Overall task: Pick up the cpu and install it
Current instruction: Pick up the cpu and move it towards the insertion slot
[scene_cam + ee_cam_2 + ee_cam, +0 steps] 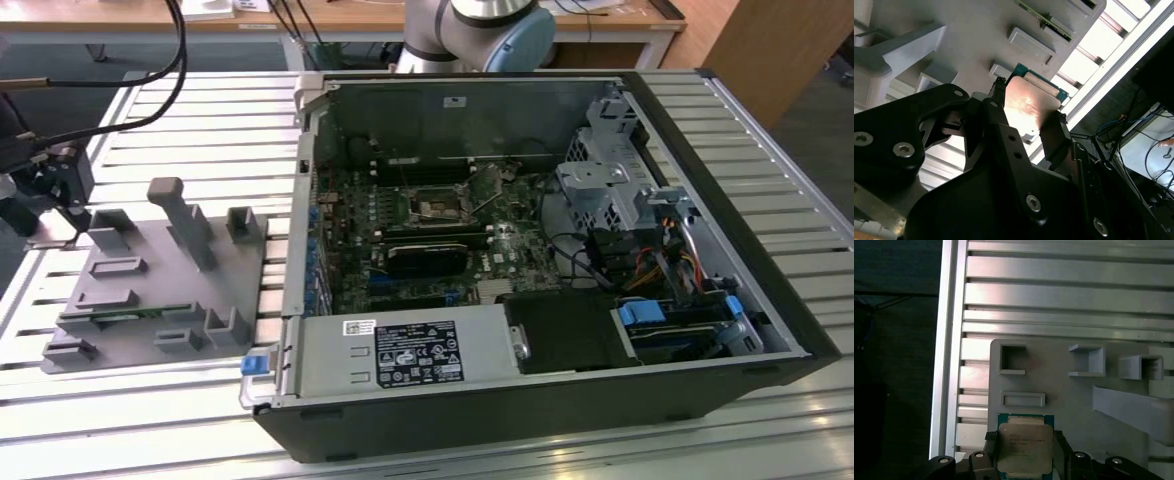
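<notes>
Gripper [1029, 107] clenched on the cpu [1025, 447] just over the grey tray [174, 300] — pickup looked begun, yet the socket [438, 206] inside the computer [534, 260] lay well apart, installing undone.

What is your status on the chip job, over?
Gripper shut on the chip, at the grey tray. Chip not yet in the computer case. Nothing seen blocking it.

Slatted aluminium table [200, 120]: spanning the scene, its ribs catching pale light. Wooden desk [360, 18]: standing along the far side, a wooden panel [781, 50] rising at far right. Dark grey floor [830, 140]: showing beyond the table's right edge.
</notes>
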`<action>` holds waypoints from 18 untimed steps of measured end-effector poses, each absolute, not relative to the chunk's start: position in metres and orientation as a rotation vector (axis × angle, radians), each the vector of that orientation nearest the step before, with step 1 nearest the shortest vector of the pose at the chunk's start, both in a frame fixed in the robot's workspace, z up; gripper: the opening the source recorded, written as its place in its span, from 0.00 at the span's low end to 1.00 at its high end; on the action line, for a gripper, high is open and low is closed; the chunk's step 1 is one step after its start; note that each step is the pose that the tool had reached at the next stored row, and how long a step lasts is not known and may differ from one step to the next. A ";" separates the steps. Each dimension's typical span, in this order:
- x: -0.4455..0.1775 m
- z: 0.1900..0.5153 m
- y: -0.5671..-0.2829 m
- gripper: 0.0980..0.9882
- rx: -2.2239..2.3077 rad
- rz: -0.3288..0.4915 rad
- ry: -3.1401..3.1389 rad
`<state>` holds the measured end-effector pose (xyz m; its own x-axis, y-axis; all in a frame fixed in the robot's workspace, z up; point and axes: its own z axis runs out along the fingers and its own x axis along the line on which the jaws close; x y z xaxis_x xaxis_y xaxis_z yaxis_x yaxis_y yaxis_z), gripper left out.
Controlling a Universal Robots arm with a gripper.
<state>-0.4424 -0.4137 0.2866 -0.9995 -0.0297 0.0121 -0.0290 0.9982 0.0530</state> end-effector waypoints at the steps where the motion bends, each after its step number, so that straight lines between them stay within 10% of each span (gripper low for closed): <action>1: -0.442 0.287 -0.414 0.48 0.046 -0.083 -3.127; 18: -0.442 0.293 -0.414 0.48 0.046 -0.083 -3.127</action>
